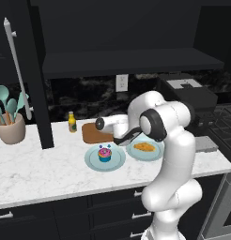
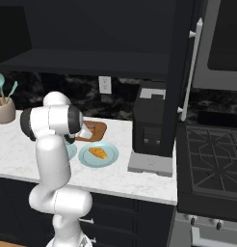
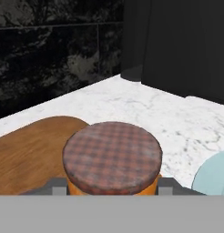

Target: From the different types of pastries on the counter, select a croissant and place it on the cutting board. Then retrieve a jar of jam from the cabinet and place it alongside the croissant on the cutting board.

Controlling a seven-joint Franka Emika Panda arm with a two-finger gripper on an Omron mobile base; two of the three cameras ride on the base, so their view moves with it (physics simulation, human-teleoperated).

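The gripper (image 3: 113,187) clamps the jar of jam (image 3: 112,159) over the cutting board (image 3: 27,150) — croissant (image 1: 144,146) and cupcake (image 1: 104,153) each on a blue plate (image 1: 91,160).

- Arm (image 1: 171,154) folded at the elbow, forearm reaching left and low.
- Gripper (image 3: 113,185) closed around jar of jam (image 3: 112,157), fingers (image 3: 165,185) flanking its sides.

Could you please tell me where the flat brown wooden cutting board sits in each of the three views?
Left base view: the flat brown wooden cutting board lies at centre, right of the yellow bottle, partly behind the arm.
Right base view: left of centre, behind the pale blue plate holding the golden croissant.
Hand view: lower left.
Shared landmark: the white marble counter.
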